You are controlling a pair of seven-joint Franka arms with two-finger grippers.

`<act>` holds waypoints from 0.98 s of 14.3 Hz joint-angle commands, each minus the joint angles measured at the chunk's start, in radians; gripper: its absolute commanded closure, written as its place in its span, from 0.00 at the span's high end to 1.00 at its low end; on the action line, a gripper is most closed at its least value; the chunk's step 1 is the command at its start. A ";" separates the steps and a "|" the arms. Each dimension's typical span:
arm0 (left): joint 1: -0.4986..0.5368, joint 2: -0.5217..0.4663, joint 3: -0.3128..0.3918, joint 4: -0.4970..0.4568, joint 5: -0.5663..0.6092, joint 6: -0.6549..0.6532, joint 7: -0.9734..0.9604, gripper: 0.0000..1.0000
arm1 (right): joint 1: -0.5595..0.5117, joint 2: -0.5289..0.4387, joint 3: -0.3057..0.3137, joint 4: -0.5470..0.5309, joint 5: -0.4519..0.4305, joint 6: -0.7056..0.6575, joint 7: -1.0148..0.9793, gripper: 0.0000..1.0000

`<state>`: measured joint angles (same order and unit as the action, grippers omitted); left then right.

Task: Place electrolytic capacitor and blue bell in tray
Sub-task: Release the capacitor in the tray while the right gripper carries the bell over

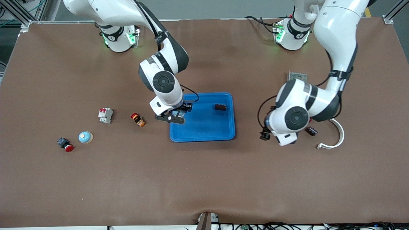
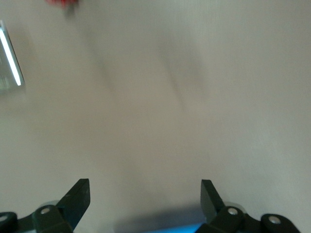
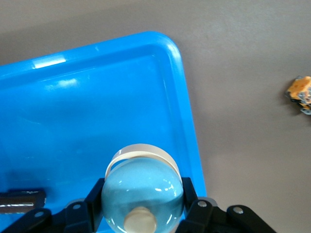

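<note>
Right hand [image 3: 143, 213] grips blue bell [image 3: 142, 194] over tray [image 3: 73, 121].

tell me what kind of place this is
Probably a robotics lab or test bench: two white robot arms are bolted to a brown-covered table framed in aluminium, with loose electrical parts such as a circuit breaker around a blue tray.

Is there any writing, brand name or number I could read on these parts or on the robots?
None can be read.
White circuit breaker with red switches: any print is too small to read.
Round markings on the robot bases: too small to make out.
Light blue dome-shaped bell held in the right gripper over the bright-blue rectangular plastic tray: no text visible.
</note>
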<state>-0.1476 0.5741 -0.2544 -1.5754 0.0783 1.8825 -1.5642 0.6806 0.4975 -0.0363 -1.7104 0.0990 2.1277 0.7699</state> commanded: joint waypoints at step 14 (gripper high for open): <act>0.356 -0.036 -0.006 -0.276 0.170 0.246 0.501 1.00 | 0.094 -0.004 -0.011 -0.210 0.002 0.290 0.048 0.51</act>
<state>0.1973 0.5706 -0.2538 -1.7824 0.2308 2.0712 -1.0665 0.7579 0.5098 -0.0366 -1.8883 0.0990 2.3893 0.8041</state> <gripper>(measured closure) 0.000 0.348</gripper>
